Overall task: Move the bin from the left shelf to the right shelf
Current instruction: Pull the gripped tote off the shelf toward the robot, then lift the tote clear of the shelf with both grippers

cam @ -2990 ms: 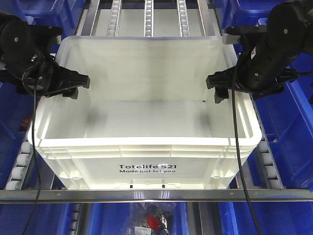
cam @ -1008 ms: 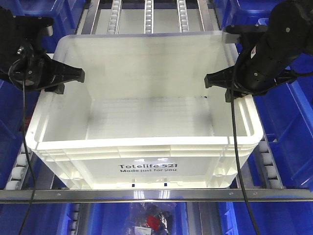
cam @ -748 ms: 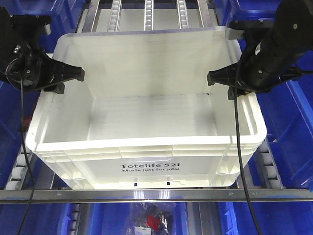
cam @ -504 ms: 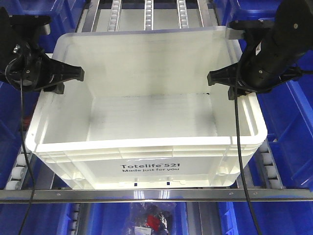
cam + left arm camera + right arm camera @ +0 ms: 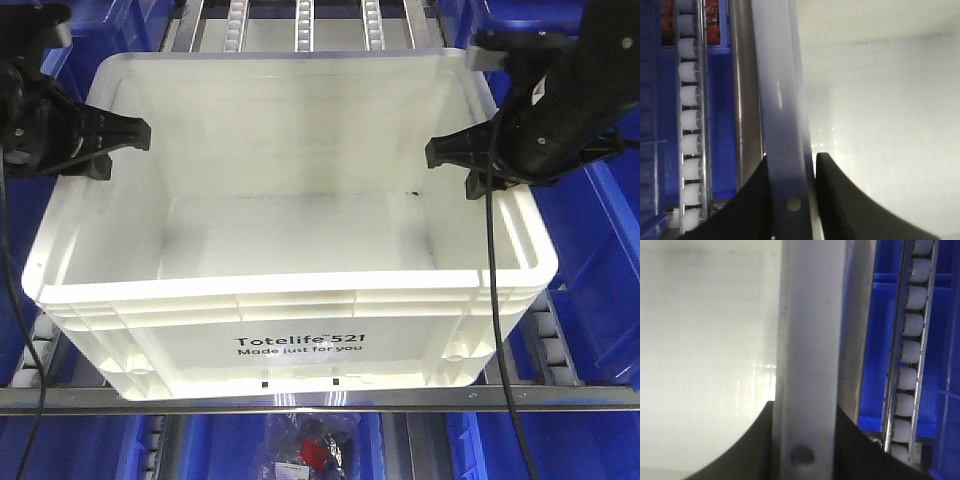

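The bin (image 5: 290,250), a big white crate, hangs between the two grippers with its open top up and nothing inside. The left gripper (image 5: 118,135) is clamped on the rim of one side wall. The wrist view shows its fingers (image 5: 837,200) narrowed onto that rim, one inside the crate and one outside. The right gripper (image 5: 450,155) pinches the opposite rim the same way, with the wall running up between its fingers (image 5: 760,445).

Black print on the wall facing away from both grippers' wrists reads "Totelife 521", with "Made just for you" beneath it. No other writing can be read.

Just outside each gripper's outer finger run the shelf's white rollers (image 5: 690,125), and beyond those stand blue bins (image 5: 600,260). Below the printed wall lies the metal front rail (image 5: 560,397).

As I judge it, the two-handed grasp is made and the crate looks lifted off its lane. The carry across and the setting down on the right shelf are left. That shelf's landing place is not plainly shown.
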Available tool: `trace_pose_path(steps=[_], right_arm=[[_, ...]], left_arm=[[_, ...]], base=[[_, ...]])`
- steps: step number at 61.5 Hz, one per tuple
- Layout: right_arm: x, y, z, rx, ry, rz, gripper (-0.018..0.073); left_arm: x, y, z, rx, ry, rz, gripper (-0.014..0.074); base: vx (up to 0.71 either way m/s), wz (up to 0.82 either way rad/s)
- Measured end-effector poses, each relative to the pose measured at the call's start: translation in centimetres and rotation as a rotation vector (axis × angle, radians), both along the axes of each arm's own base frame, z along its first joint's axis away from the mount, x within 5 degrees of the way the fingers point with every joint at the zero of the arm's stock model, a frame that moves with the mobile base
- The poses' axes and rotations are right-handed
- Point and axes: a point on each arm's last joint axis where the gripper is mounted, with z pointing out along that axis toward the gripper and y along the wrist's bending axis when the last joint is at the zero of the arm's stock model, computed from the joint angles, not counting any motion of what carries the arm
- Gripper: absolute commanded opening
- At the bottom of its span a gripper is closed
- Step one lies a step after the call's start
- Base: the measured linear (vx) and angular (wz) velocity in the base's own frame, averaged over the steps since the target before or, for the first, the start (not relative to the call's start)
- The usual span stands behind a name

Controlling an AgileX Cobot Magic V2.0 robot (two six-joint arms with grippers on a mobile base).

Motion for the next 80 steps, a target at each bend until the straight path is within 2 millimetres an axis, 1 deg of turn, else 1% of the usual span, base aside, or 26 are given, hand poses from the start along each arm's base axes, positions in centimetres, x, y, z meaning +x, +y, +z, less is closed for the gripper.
trace_pose_path(steps=[18,30,45,80], right_arm=[[-2.2,-0.6,2.5,0.030,-0.042,-0.002,0.0049],[-3.1,-0.8,3.4,0.039,-0.055,-0.004,0.0049],[-3.5,-0.9,3.4,0.034,-0.030,-0.012,0.0049],[-3.6,-1.0,3.3,0.032,-0.016,-0.014,0.0049]], left_arm=[[-2.6,0.4,2.5,-0.052,-0.061,-0.014,-0.0008],[-3.3,0.5,3.2,-0.071,-0.083,-0.018,-0.0008],[-3.4,0.4,3.3,-0.078,-0.082,-0.021,-0.0008],[-3.4,0.4,3.3,-0.081,-0.081,-0.023,-0.0008]], base=[[0.00,0.00],[0.00,0.00],[0.00,0.00],[0.00,0.00]])
